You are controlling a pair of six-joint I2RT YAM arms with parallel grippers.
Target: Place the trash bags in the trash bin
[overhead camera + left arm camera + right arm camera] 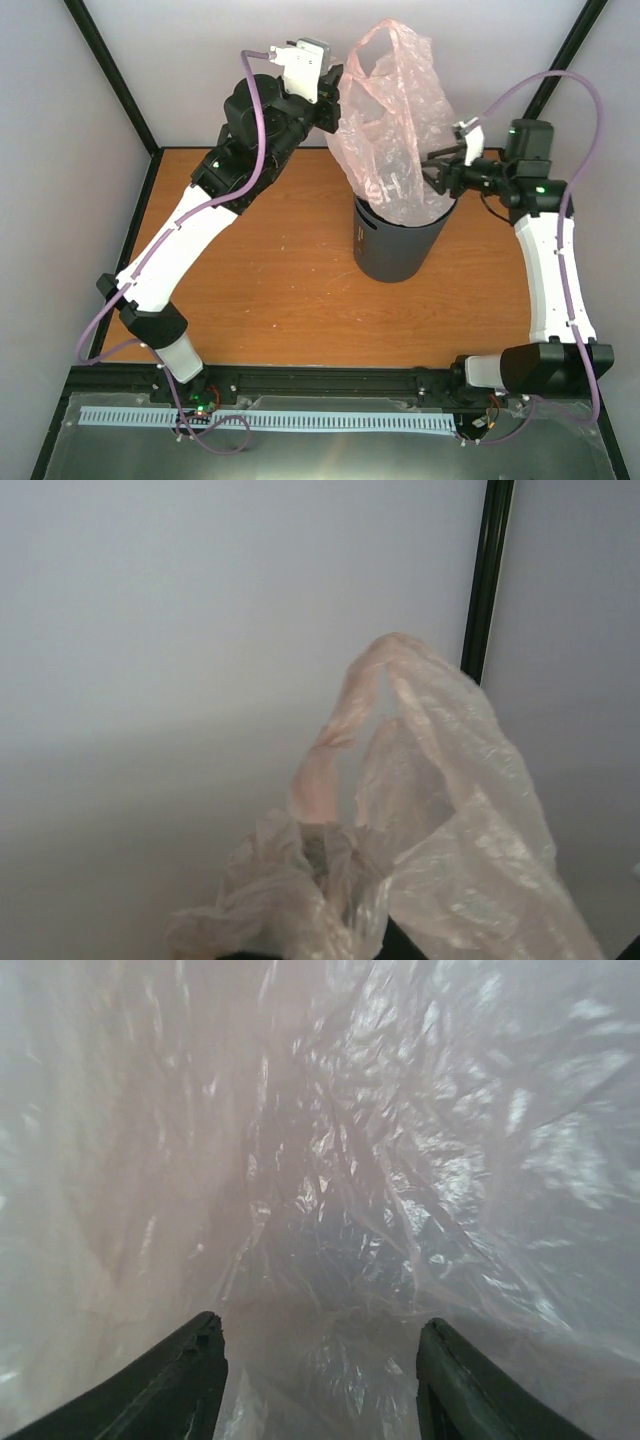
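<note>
The trash bag [395, 110] stands tall, long axis upright, its foot tucked inside the trash bin [398, 250] on the worktop [260, 290]. The left end effector [334, 95] is up high, clamped tight on the bag's upper edge. The right end effector [441, 167] sits just above the rim, jaws half apart, film ahead, nothing pinched. The bulk must go straight down, and the right arm is nearer.

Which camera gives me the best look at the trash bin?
The top external view: it shows the dark grey trash bin whole, with the lower end of the pink bag in its mouth. Both wrist views show the bag's crinkled plastic but no bin at all.
</note>
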